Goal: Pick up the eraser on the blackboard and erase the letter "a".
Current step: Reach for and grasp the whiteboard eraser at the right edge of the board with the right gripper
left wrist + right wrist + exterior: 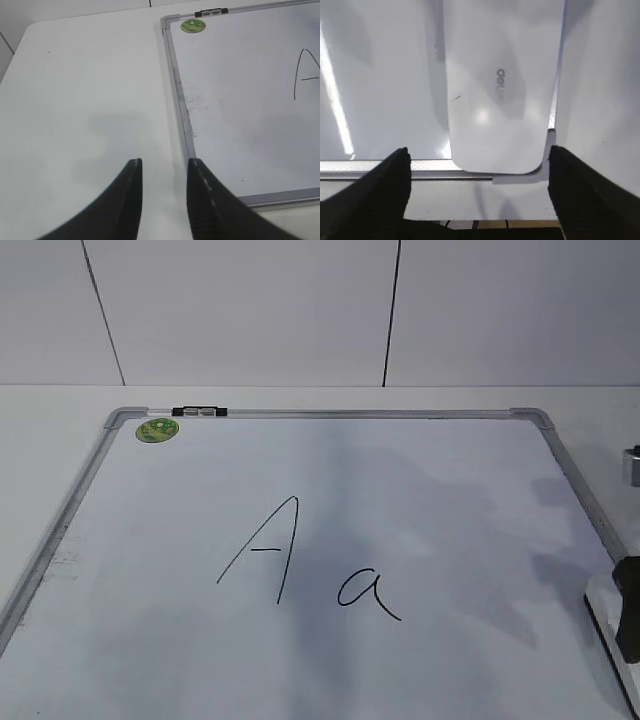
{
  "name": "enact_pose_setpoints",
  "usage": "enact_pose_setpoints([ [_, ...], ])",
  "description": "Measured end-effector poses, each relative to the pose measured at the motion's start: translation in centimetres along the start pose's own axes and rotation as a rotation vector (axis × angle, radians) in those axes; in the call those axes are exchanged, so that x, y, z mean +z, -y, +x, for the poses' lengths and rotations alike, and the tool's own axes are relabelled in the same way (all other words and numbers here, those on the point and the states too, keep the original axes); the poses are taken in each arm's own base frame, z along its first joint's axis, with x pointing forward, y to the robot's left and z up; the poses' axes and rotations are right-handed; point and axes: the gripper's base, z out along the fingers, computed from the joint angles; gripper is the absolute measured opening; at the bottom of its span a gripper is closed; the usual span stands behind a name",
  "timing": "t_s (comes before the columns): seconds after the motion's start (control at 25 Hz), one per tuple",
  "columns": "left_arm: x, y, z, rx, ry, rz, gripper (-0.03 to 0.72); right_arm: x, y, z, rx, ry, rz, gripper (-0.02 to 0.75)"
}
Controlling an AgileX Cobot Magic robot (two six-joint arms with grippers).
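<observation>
The eraser [499, 85] lies at the blackboard's [450, 490] right edge, near the bench's [85, 85] front-right corner; the right gripper [479, 157] hovers with jaws released either side. The letter "a" [368, 595] sits mid-board amid bare surface. Left gripper [165, 172] jaws released beside the frame.

Blackboard [130, 660] with letter "a" [368, 595], capital "A" [265, 550]
</observation>
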Motion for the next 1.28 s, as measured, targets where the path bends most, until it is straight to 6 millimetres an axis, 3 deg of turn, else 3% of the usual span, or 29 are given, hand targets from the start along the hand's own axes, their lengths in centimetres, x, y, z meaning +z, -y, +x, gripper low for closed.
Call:
enact_pose_setpoints([
  [0.24, 0.0, 0.0, 0.0, 0.000, 0.000, 0.000, 0.235, 0.9, -0.1, -0.9, 0.011, 0.023, -0.004, 0.678],
  [0.56, 0.0, 0.0, 0.0, 0.000, 0.000, 0.000, 0.235, 2.6, 0.3, -0.1, 0.040, 0.026, 0.029, 0.678],
  [1.28, 0.0, 0.0, 0.0, 0.000, 0.000, 0.000, 0.235, 2.6, 0.7, -0.8, 0.065, 0.114, 0.062, 0.676],
])
